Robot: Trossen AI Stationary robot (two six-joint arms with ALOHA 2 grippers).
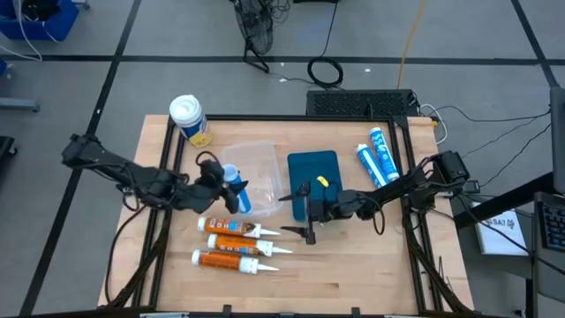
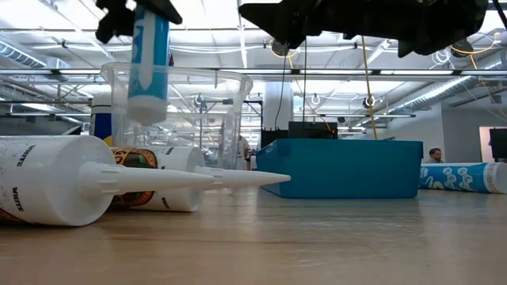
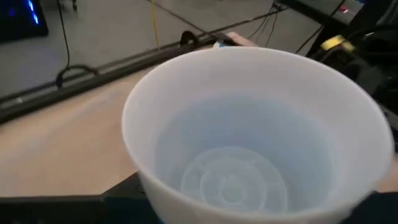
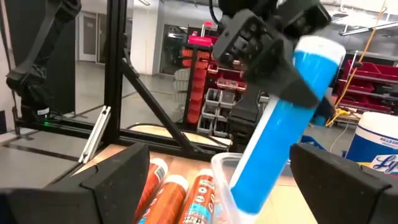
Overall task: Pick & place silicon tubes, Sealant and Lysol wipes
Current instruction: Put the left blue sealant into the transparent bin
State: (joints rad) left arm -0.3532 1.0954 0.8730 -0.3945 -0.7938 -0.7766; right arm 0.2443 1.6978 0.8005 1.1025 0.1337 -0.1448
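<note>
My left gripper (image 1: 214,179) is shut on a slim blue silicone tube (image 1: 237,193) over a clear plastic container (image 1: 254,159). The low view shows the tube (image 2: 149,59) hanging upright above the container (image 2: 186,119). My right gripper (image 1: 299,215) is open and empty, at the near edge of a teal bin (image 1: 314,168). Three orange cartridges with white nozzles (image 1: 231,244) lie on their sides on the table. Two more blue tubes (image 1: 378,157) lie at the far right. The Lysol wipes canister (image 1: 189,119) stands upright at the far left corner. My left gripper pinches the blue tube near its upper, hollow white end (image 4: 311,59) between its two fingers (image 4: 277,78), which lie across the tube. The tube hangs below the fingers, slightly tilted, with its lower end (image 4: 245,186) at the clear container's rim. I cannot tell whether it touches the container.
A black frame rail (image 1: 265,117) runs along the table's far edge. Cables and a dark box (image 1: 362,102) lie beyond it. Bare wood (image 1: 353,274) shows at the near right. A white paper (image 1: 503,231) lies off the table's right side.
</note>
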